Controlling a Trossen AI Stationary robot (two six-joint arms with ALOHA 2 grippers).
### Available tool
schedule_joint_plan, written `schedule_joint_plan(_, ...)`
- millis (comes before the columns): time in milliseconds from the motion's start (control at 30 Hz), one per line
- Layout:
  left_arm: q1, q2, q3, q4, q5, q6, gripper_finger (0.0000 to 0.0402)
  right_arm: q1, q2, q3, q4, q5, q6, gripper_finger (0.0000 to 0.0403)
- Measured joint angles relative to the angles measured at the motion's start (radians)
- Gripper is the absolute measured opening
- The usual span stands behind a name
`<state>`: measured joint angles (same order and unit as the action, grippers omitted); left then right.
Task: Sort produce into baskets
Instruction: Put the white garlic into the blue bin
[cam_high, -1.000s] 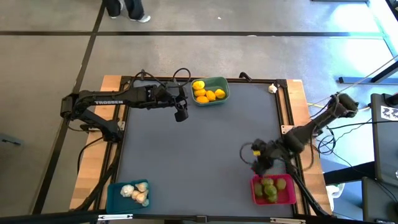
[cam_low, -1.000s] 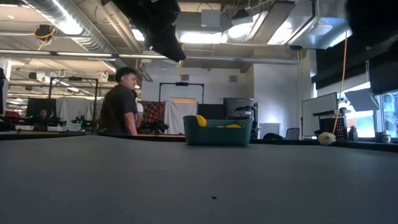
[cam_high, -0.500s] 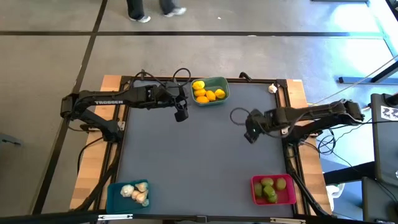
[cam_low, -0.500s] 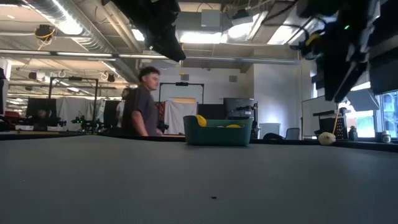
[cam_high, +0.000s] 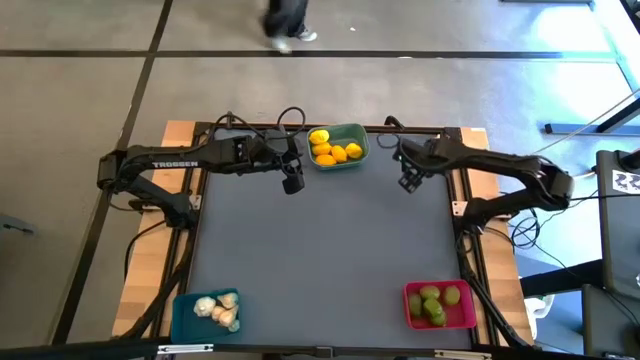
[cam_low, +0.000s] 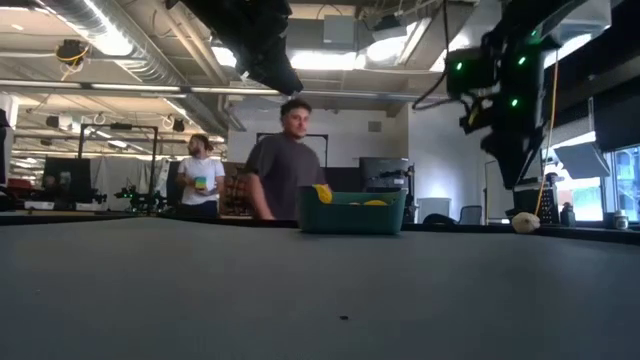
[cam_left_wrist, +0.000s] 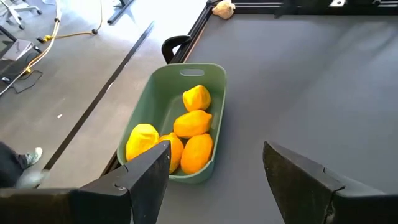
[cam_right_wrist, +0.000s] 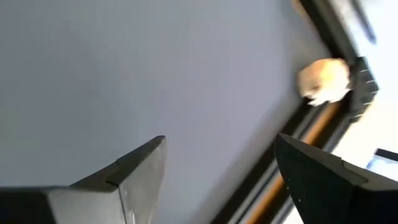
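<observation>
Garlic (cam_high: 438, 142) is seen loose at the table's far right corner, just beyond the empty, wide-open right tool (cam_high: 409, 182), which is far nearer than the open left tool (cam_high: 291, 185).

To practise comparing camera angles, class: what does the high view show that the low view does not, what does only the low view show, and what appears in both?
Only the high view shows the blue basket holding garlic bulbs and the pink basket holding limes, both at the table's near edge.

Only the low view shows two people standing in the room behind the table, and a loose garlic bulb at the far corner.

Both show the green basket of lemons and the raised, empty left gripper and right gripper.
</observation>
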<state>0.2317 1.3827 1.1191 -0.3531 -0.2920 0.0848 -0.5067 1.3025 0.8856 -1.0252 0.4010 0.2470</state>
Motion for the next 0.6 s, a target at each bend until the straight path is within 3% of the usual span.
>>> schedule_joint_plan(333, 0.000, 0.000, 0.000, 0.007, 0.000, -0.001, 0.0251, -0.255, 0.163, 0.000, 0.168, 0.048, -0.242, 0.0298)
schedule_joint_plan(600, 0.000, 0.000, 0.000, 0.007, 0.000, -0.001, 0.0251, -0.362, 0.251, 0.000, 0.285, 0.103, -0.354, 0.0298)
